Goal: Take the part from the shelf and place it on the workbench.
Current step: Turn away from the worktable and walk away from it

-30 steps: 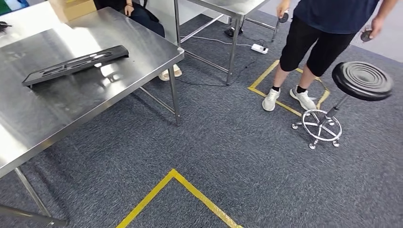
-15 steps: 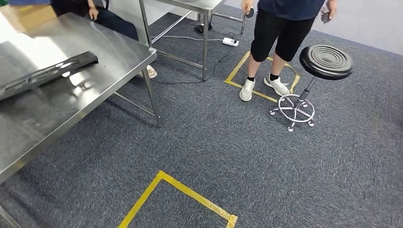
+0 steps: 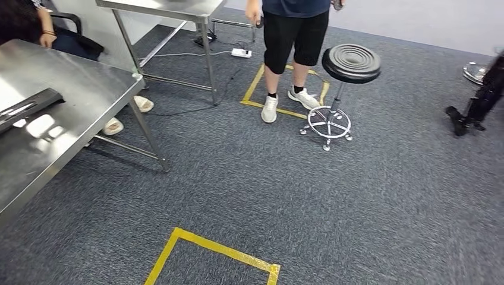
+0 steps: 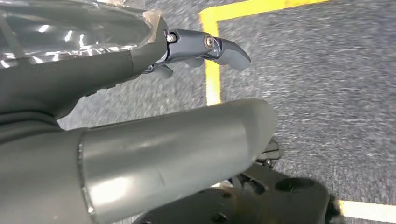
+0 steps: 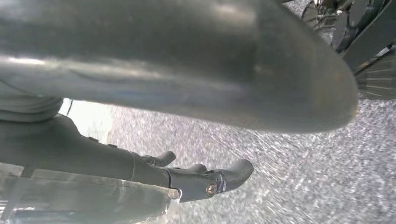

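Here the black part (image 3: 27, 108) lies on the workbench (image 3: 77, 89), apart from either hand.

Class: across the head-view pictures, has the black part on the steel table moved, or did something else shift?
No. The black part keeps its place on the steel table; table, stool and floor tape all slide left together, so the camera turned.

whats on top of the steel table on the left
A long black part lies flat on the table, near its left side. Its far end runs out of the picture, so the rest of it and that stretch of tabletop can't be seen.
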{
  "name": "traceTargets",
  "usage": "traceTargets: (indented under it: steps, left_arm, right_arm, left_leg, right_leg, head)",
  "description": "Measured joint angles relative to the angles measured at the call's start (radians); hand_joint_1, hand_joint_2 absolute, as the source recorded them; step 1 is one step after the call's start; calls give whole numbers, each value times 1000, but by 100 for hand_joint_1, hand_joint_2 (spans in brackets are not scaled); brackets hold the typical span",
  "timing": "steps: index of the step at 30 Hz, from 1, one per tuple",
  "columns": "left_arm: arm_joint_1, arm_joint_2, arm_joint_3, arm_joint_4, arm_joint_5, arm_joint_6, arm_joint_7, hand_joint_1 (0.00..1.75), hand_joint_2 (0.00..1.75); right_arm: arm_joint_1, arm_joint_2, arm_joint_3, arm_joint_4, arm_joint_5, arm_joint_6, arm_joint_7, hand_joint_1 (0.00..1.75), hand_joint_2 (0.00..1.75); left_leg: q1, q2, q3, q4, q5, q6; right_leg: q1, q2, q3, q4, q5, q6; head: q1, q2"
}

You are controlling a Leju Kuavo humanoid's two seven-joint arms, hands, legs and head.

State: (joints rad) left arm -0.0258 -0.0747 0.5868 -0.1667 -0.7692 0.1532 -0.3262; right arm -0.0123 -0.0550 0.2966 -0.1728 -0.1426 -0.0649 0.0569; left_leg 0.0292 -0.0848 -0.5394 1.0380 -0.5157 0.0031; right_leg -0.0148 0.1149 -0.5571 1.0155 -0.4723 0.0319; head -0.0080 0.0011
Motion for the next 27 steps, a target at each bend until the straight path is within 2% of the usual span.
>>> traceTargets:
  steps: [1, 2, 3, 5, 6, 7, 8, 9, 10, 11, 12, 13, 14, 15, 16, 17, 18, 19, 20, 21, 22, 23, 24, 25, 26, 27]
  left_arm:
    - [-1, 0, -2, 0, 0, -1, 0, 0, 0]
    - [-3, 0, -4, 0, 0, -1, 0, 0, 0]
    - [-5, 1, -5, 0, 0, -1, 0, 0, 0]
    - [-8, 1, -9, -1, -3, -2, 0, 0, 0]
    - [-8, 2, -11, -1, -5, -3, 2, 0, 0]
    - [-7, 2, -12, -1, -7, -4, 3, 0, 0]
    - [-7, 3, -14, -1, -10, -7, 6, 0, 0]
    - [-7, 3, -15, -1, -12, -8, 8, 0, 0]
    - [-7, 4, -16, -1, -14, -9, 11, 0, 0]
    - [-7, 5, -16, -1, -15, -10, 13, 0, 0]
    - [-7, 5, -17, -1, -15, -8, 14, 0, 0]
    - [-7, 7, -17, -1, -14, -7, 15, 0, 0]
    - [-7, 8, -17, -1, -14, -5, 15, 0, 0]
    - [-7, 11, -17, -1, -13, -3, 15, 0, 0]
    - [-7, 13, -17, -1, -12, 0, 14, 0, 0]
    - [-7, 15, -17, -1, -9, 5, 14, 0, 0]
    - [-8, 18, -17, -1, -7, 11, 14, 0, 0]
    - [-8, 21, -17, -1, -5, 17, 14, 0, 0]
    - [-7, 24, -17, -1, -4, 23, 15, 0, 0]
    - [-6, 27, -17, -2, -3, 29, 17, 0, 0]
    - [-3, 31, -17, -1, -3, 34, 20, 0, 0]
    - [1, 36, -17, -1, -3, 37, 25, 0, 0]
    - [4, 40, -17, -1, -3, 39, 33, 0, 0]
    - [7, 45, -17, -1, -4, 40, 45, 0, 0]
    - [9, 48, -17, -1, -4, 40, 57, 0, 0]
    - [9, 50, -17, -1, -6, 38, 67, 0, 0]
  right_arm:
    - [1, 0, 0, 0, 0, 0, 0, 0, 0]
    - [3, 0, 0, 0, 0, 0, 0, 0, 0]
    - [6, 1, 0, 0, 0, 0, 0, 0, 0]
    - [6, 2, -1, 1, 0, -1, 0, 0, 0]
    - [4, 3, -1, 1, 1, -1, 0, 0, 0]
    - [2, 4, -1, 1, 2, -1, 0, 0, 0]
    - [0, 4, -1, 1, 4, 0, 1, 0, 0]
    - [0, 5, -1, 1, 7, 0, 1, 0, 0]
    - [1, 6, -1, 1, 11, 1, 2, 0, 0]
    - [1, 7, 0, 1, 16, 1, 3, 0, 0]
    - [2, 8, 0, 1, 21, 2, 4, 0, 0]
    - [1, 9, 0, 1, 26, 3, 5, 0, 0]
    - [-1, 10, 1, 1, 30, 5, 6, 0, 0]
    - [-3, 12, 2, 1, 34, 7, 6, 0, 0]
    - [-4, 13, 3, 1, 36, 10, 6, 0, 0]
    - [-4, 14, 4, 1, 38, 14, 6, 0, 0]
    - [-3, 15, 5, 1, 39, 16, 6, 0, 0]
    - [-3, 17, 8, 1, 40, 18, 6, 0, 0]
    - [-2, 18, 10, 1, 41, 19, 7, 0, 0]
    - [-2, 20, 12, 1, 42, 19, 9, 0, 0]
    - [-2, 22, 13, 1, 42, 20, 13, 0, 0]
    - [-2, 23, 14, 1, 41, 20, 18, 0, 0]
    - [-2, 25, 14, 1, 38, 20, 24, 0, 0]
    - [-2, 27, 14, 1, 34, 19, 31, 0, 0]
    - [-2, 28, 14, 1, 30, 17, 37, 0, 0]
    - [-1, 29, 14, 1, 26, 14, 41, 0, 0]
  left_leg:
    - [-3, -2, 1, -5, -3, 4]
    - [-6, 11, 0, -6, 0, 10]
    - [-7, 24, 3, -10, 4, 18]
    - [-7, 53, 10, -20, 11, 33]
    - [-8, 68, 12, -22, 12, 37]
    - [-10, 83, 12, -22, 12, 39]
    - [-12, 100, 11, -22, 12, 40]
    - [-12, 115, 11, -22, 11, 40]
    - [-12, 128, 11, -22, 10, 39]
    - [-12, 141, 12, -22, 9, 38]
    - [-11, 152, 15, -21, 7, 35]
    - [-13, 162, 18, -21, 4, 30]
    - [-15, 171, 22, -21, 0, 24]
    - [-17, 180, 26, -22, -3, 18]
    - [-19, 189, 30, -24, -6, 11]
    - [-18, 199, 35, -26, -8, 5]
    - [-15, 203, 39, -25, -11, 0]
    - [-13, 191, 39, -17, -22, -6]
    - [-10, 168, 30, 10, -42, -9]
    - [-8, 138, 10, 56, -72, -11]
    - [-8, 111, -19, 119, -107, -11]
    - [-8, 96, -53, 185, -137, -10]
    - [-8, 89, -79, 233, -152, -9]
    - [-8, 85, -91, 249, -146, -8]
    - [-8, 81, -86, 228, -119, -7]
    - [-7, 73, -64, 173, -80, -6]
  right_leg:
    - [-1, 11, -8, 0, 2, 8]
    - [-3, 23, -15, -3, 6, 16]
    - [-5, 17, -20, 1, 6, 22]
    - [-2, -35, -48, 50, -19, 23]
    - [-1, -70, -75, 106, -45, 19]
    - [0, -91, -110, 174, -74, 16]
    - [0, -99, -142, 239, -97, 16]
    - [-2, -102, -162, 279, -108, 19]
    - [-4, -106, -160, 280, -103, 27]
    - [-6, -112, -137, 239, -84, 36]
    - [-8, -127, -96, 165, -58, 46]
    - [-7, -153, -57, 93, -33, 50]
    - [-5, -173, -26, 38, -14, 49]
    - [-2, -187, -10, 9, -4, 43]
    - [2, -190, -10, 5, -1, 34]
    - [5, -178, -12, 3, 0, 26]
    - [-1, -167, -12, 2, 2, 19]
    - [-5, -155, -12, 0, 4, 12]
    - [-9, -144, -10, -2, 6, 5]
    - [-13, -134, -8, -4, 8, -3]
    - [-9, -123, -10, -3, 8, -8]
    - [-6, -111, -12, -3, 9, -14]
    - [-3, -97, -13, -3, 9, -16]
    - [-1, -82, -12, -2, 10, -17]
    - [0, -67, -11, -2, 9, -17]
    - [0, -53, -8, -1, 9, -17]
  head:
    - [0, 0]
    - [1, 0]
    - [1, 0]
    - [4, 0]
    - [5, 0]
    - [7, 0]
    - [8, 0]
    - [8, 0]
    - [8, 0]
    - [8, 0]
    - [9, 0]
    - [10, 0]
    - [10, 0]
    - [10, 0]
    - [10, 0]
    - [9, 0]
    - [8, 0]
    - [7, 0]
    - [6, 0]
    - [4, 0]
    - [3, 0]
    - [2, 0]
    - [3, 0]
    - [3, 0]
    - [3, 0]
    - [2, 0]
